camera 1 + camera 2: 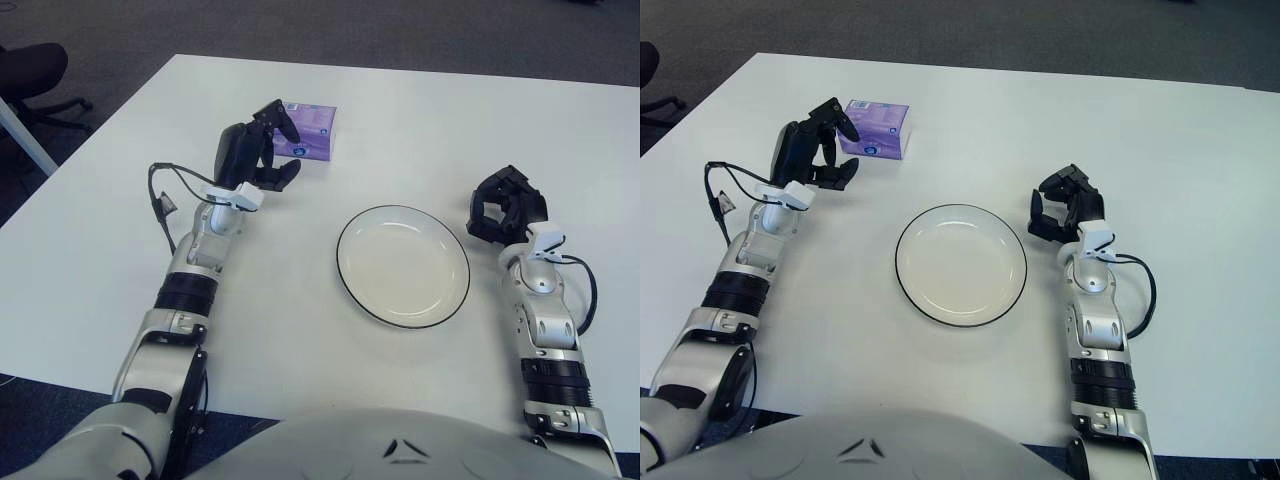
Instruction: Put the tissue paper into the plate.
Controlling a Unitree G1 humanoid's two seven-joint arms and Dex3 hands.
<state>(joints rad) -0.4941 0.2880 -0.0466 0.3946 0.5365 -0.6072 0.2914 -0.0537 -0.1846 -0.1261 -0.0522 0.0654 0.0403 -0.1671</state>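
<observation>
One round glossy plate [403, 265], boxy tissue pack [308, 131]

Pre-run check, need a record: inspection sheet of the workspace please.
Surface: white table, nothing spilled.
Job's things: purple tissue pack at far left, outside the plate; white plate with dark rim at centre, empty.
Clutter: nothing seen.
Hands: left hand beside the pack, fingers open, no grasp; right hand right of the plate, fingers curled, holding nothing.
Cables: black cable at left wrist; another looped at right forearm.
Surroundings: grey carpet; office chair far left.
</observation>
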